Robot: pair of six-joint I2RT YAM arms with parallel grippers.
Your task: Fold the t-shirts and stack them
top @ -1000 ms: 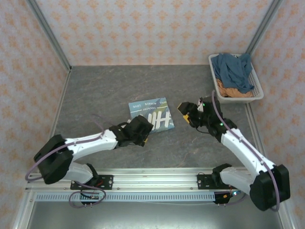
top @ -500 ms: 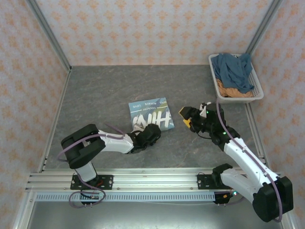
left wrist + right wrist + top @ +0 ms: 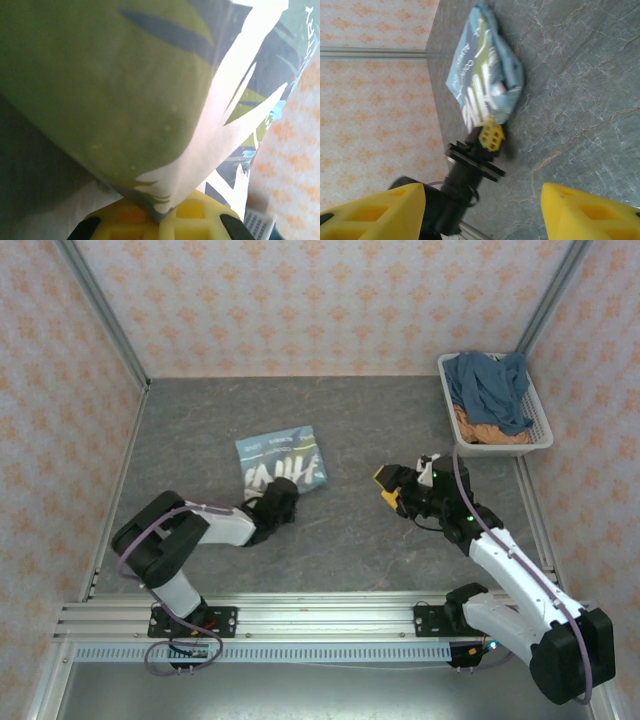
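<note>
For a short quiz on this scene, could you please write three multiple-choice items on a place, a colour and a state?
1. Where is the white slatted plastic basket? A. table centre B. far right corner C. near left corner
2. What colour is the crumpled t-shirt topmost in it? A. slate-blue B. red C. white
3. What state is the left claw in? A. open over the basket B. open over bare table C. shut on the folded light blue lettered t-shirt
B: it stands far back on the right. A: slate-blue cloth lies on top. C: the cloth is clamped in it.
</note>
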